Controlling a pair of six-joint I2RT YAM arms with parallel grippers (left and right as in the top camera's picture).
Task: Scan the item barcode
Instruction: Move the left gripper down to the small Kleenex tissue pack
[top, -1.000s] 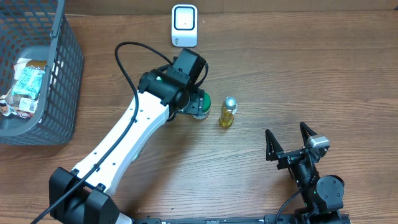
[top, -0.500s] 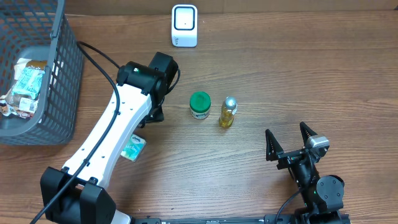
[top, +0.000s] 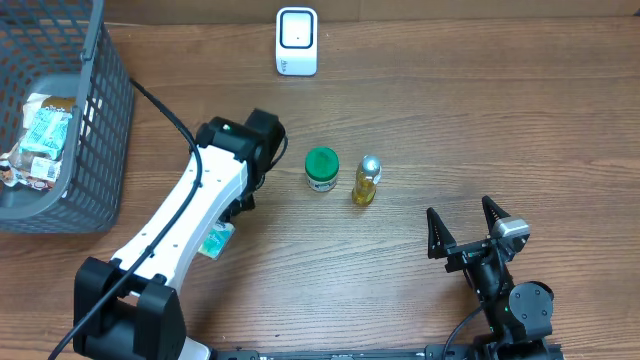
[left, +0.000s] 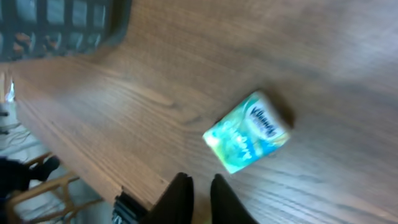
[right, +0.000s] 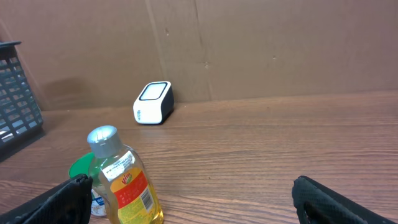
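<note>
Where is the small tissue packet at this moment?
Overhead, the tissue packet lies on the table beside the left arm, below-left of the green-lidded jar.

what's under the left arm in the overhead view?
A teal packet on the table, one edge hidden by the left arm. The left wrist view shows it whole.

Tissue packet, blurry, perhaps Kleenex

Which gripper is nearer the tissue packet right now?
Left. The left gripper hangs close above the tissue packet, not touching it; the right gripper sits far off to its right.
</note>
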